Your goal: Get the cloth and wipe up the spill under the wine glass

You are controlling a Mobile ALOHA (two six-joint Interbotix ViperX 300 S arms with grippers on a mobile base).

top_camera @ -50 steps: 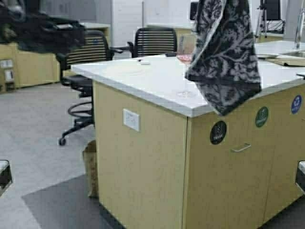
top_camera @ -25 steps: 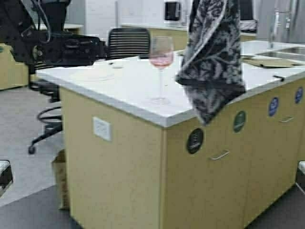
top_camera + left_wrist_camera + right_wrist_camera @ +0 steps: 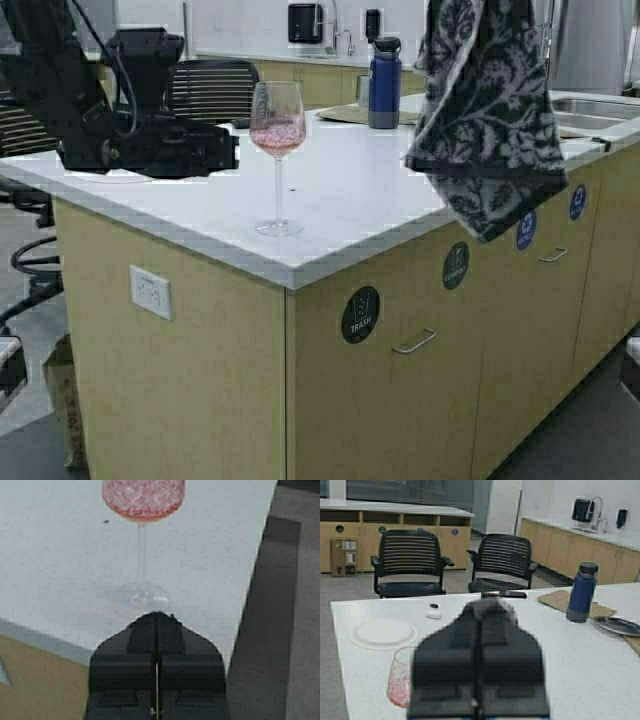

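The wine glass (image 3: 277, 150) with pinkish-red contents stands upright on the white counter (image 3: 350, 190) near its front corner. My left gripper (image 3: 232, 152) is shut and empty, hovering just left of the glass. In the left wrist view its tip (image 3: 156, 616) is close to the glass foot (image 3: 141, 597). The dark floral cloth (image 3: 487, 110) hangs from above, right of the glass and over the counter edge. My right gripper (image 3: 487, 609) is shut on the cloth's top, high above the counter. The glass also shows in the right wrist view (image 3: 400, 682). I cannot make out a spill.
A dark blue bottle (image 3: 383, 82) stands on a tan mat (image 3: 340, 114) at the back. A sink (image 3: 590, 105) is at the far right. A white plate (image 3: 382, 632), a small white object (image 3: 433, 613) and two office chairs (image 3: 410, 562) are on the far side.
The robot has driven and turned, so the counter sits closer and the glass has shifted in view. The left arm now reaches over the counter beside the glass. The cloth still hangs from the right gripper.
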